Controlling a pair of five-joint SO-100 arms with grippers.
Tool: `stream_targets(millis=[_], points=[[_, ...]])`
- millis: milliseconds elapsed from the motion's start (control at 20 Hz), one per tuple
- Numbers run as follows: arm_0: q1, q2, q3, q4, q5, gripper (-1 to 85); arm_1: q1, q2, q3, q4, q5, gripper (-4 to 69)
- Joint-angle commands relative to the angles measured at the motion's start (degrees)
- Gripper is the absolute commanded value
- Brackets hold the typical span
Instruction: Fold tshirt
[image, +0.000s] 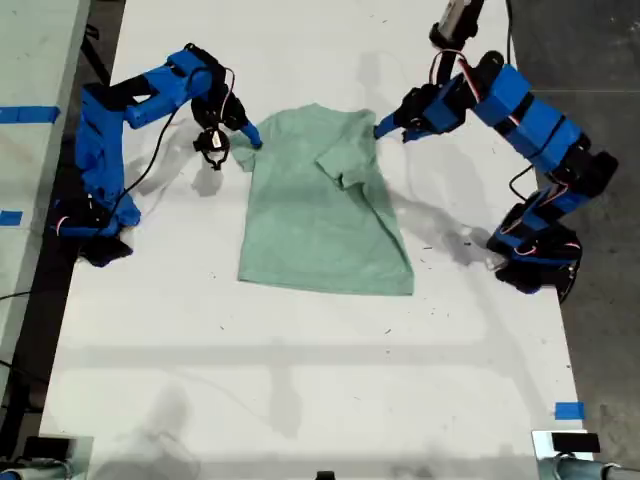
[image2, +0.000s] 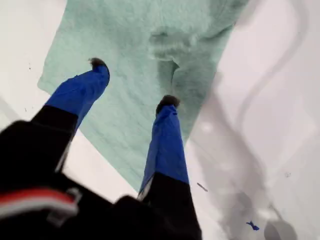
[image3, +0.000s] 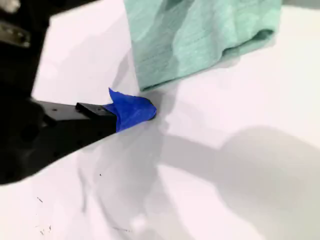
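Note:
The pale mint-green tshirt (image: 320, 220) lies flat on the white table (image: 300, 380), with one sleeve folded in over its body on the exterior view's right. My first gripper (image: 385, 127) (image2: 132, 84) is open. Its fingertips (image2: 167, 102) hover over the cloth near that folded corner, and nothing is held between them. My second gripper (image: 250, 135) (image3: 137, 111) looks shut and empty. It sits on the bare table just off the shirt's (image3: 200, 35) upper corner on the exterior view's left. The shirt (image2: 135, 40) fills the far part of the first wrist view.
A blue tape mark (image: 568, 410) sits near the table's front corner on the exterior view's right. A second surface with blue tape (image: 25, 113) borders the exterior view's left. Dark floor lies past the table edge on the exterior view's right. Both arm bases (image: 95, 225) (image: 535, 265) stand beside the shirt.

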Motion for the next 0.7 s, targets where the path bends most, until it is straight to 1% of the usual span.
stream_targets(millis=[0,50,100,150,200,400,450,550,650], points=[[-1.93,-2.46,-1.32,-1.67,0.97,29.1,-0.09,5.01,0.35,-0.97,0.35,20.0],[-2.02,-4.31,-2.2,-1.67,0.88,25.6,0.0,5.45,0.79,-1.05,0.44,20.0],[-2.11,-5.62,-3.69,-0.7,0.62,18.0,0.09,5.63,1.05,-1.23,0.44,20.0],[-2.11,-5.62,-4.13,-0.53,0.35,5.5,0.18,5.63,1.14,-1.58,0.44,19.9],[-1.85,-5.54,-4.39,-0.44,0.62,0.1,0.18,5.54,1.32,-2.02,0.44,19.8],[-1.32,-5.45,-5.71,0.09,0.26,0.0,0.18,5.19,1.58,-2.72,0.44,19.7],[-1.14,-5.45,-6.86,1.05,0.18,0.0,0.18,5.19,1.76,-2.81,0.44,19.7],[-1.14,-3.52,-10.2,5.89,-0.62,0.0,0.26,5.19,1.85,-2.81,0.35,19.6],[-1.93,3.25,-10.2,8.79,-1.32,0.0,0.44,5.36,1.93,-2.81,0.35,19.5]])
